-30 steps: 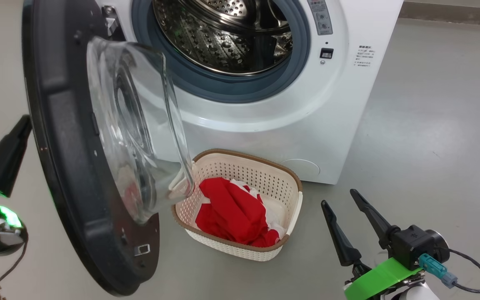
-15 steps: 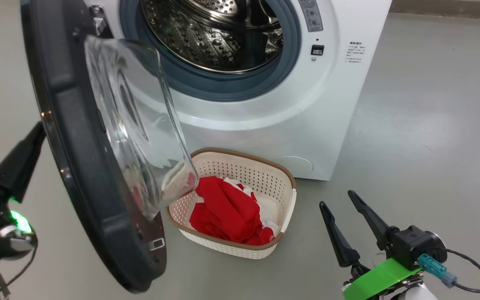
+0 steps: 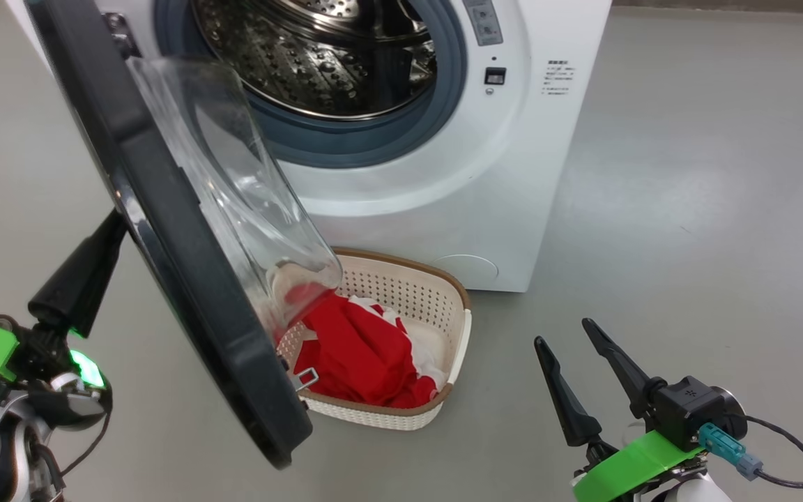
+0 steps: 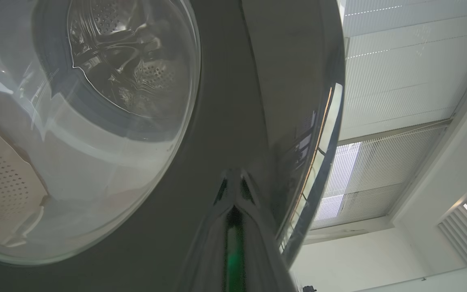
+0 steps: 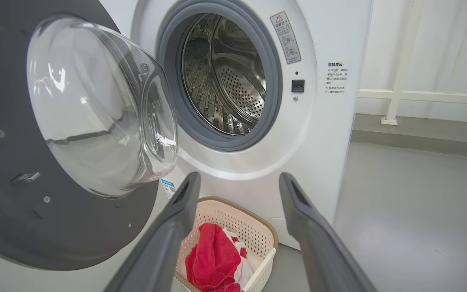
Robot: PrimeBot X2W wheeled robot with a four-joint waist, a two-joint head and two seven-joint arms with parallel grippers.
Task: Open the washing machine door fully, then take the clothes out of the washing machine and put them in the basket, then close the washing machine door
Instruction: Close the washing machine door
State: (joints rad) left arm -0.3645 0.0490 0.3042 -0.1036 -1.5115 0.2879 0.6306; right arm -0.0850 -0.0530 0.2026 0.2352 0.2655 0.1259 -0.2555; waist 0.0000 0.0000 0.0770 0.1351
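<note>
Well, the clothes (image 3: 360,355) are down in the basket (image 3: 459,307), red heap w/ white bits, and the drum (image 3: 318,63) looks bare as far as I can see, so closing is what's left, I'd say. The washing machine door (image 3: 157,230) stands partway open, its glass bowl hanging over the basket's far-left corner.

The left gripper (image 4: 234,184) sits against the door's glossy outer face near the rim, fingers drawn together, nothing between them. The right gripper (image 3: 564,331) hovers well above the floor (image 3: 687,209), well apart from the basket, jaws spread wide and empty.

Risks, imo:
- Slick rim, narrow tip: the finger could skid off the edge mid-push.
- The door's bottom edge and latch pass v. close to the basket's rim; a clip there would shove or tip it and spill the clothes.
- Too soft a push and the door may rest on the washing machine (image 3: 443,209) w/o latching.
</note>
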